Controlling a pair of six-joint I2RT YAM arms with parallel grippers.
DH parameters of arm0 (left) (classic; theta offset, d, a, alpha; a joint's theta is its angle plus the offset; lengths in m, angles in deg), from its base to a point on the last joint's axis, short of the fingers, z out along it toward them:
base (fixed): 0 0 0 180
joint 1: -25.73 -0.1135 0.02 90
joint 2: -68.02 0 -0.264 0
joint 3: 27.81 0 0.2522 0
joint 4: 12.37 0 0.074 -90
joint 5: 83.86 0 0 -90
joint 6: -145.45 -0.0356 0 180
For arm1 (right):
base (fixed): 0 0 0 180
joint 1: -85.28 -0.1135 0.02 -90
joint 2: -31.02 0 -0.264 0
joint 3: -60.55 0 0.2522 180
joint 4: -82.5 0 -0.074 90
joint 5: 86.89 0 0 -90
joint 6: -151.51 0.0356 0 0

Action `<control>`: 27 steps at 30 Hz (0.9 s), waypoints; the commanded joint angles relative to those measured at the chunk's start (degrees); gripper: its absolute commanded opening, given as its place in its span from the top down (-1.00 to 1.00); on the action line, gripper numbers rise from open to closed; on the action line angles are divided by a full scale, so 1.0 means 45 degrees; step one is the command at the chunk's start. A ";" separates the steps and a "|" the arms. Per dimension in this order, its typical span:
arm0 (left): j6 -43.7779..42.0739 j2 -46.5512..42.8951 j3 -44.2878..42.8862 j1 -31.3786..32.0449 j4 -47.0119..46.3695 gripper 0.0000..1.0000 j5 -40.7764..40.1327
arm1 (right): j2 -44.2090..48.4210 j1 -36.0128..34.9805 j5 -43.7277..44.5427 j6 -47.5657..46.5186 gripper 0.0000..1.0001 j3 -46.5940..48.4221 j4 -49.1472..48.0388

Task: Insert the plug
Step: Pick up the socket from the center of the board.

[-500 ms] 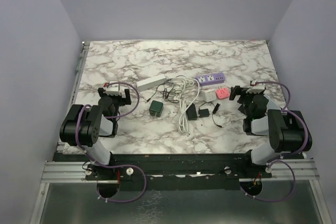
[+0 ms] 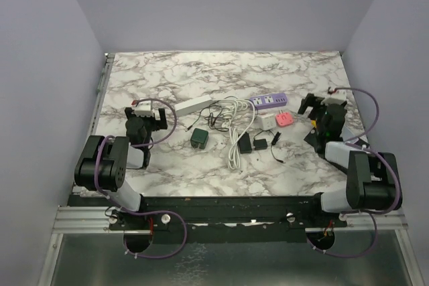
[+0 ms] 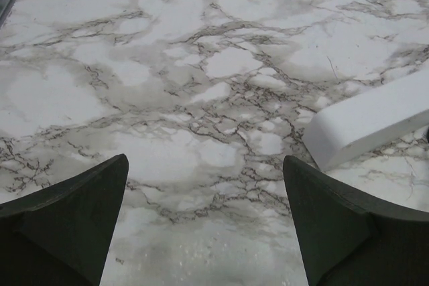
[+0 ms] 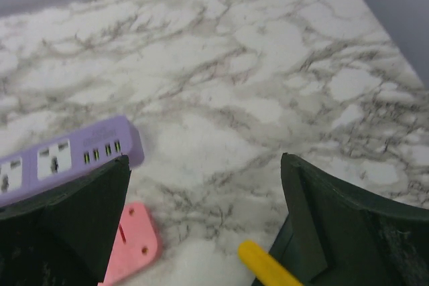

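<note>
In the middle of the marble table lie a purple power strip (image 2: 269, 100) (image 4: 64, 159), a white power strip (image 2: 194, 105) (image 3: 372, 122), a pink adapter (image 2: 284, 119) (image 4: 134, 246), a white adapter (image 2: 267, 120), a green cube charger (image 2: 199, 138), two black plugs (image 2: 245, 143) and a tangled white cable (image 2: 234, 128). My left gripper (image 2: 146, 115) (image 3: 204, 162) stands open over bare marble, left of the white strip's end. Just right of the pink adapter and the purple strip, my right gripper (image 2: 320, 106) (image 4: 206, 159) is also open. Neither holds anything.
A yellow piece (image 4: 268, 266) shows at the bottom of the right wrist view, beside the right finger. Purple-grey walls enclose the table (image 2: 167, 75) on three sides. Thin black leads (image 2: 276, 152) trail from the plugs.
The right gripper has lifted and moved farther back and slightly right. The left gripper has barely moved. The objects have not moved.
</note>
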 commanded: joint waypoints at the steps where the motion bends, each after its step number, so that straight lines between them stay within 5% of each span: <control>1: 0.0269 -0.1079 -0.2475 -0.0111 0.4716 -0.98 0.0046 | 0.0962 0.0061 0.1222 0.1438 -1.00 0.3611 0.7194; 4: 0.0251 -0.1508 -0.3813 -0.0112 0.7305 -0.98 0.1066 | 0.0932 0.0151 0.0703 0.4548 -1.00 0.4733 0.8969; 6: 0.0256 -0.1846 -0.4294 -0.0111 0.8383 -0.98 0.2146 | 0.1226 0.0453 -0.1540 0.5946 -1.00 0.4538 0.8388; 9: 0.0343 -0.2232 -0.4740 -0.0078 0.9036 -0.98 0.3775 | 0.1420 0.0410 -0.3434 0.5693 -1.00 0.4387 0.7888; 14: -0.1627 -0.1382 -0.6926 0.0789 1.2267 -0.98 0.4697 | 0.2104 -0.0573 -0.1993 0.4298 -1.00 0.4567 0.9696; 27: -0.5788 0.1947 -1.0657 0.1568 1.6630 -0.98 0.5529 | 0.3519 -0.3271 -0.0843 0.3224 -1.00 0.5512 1.2221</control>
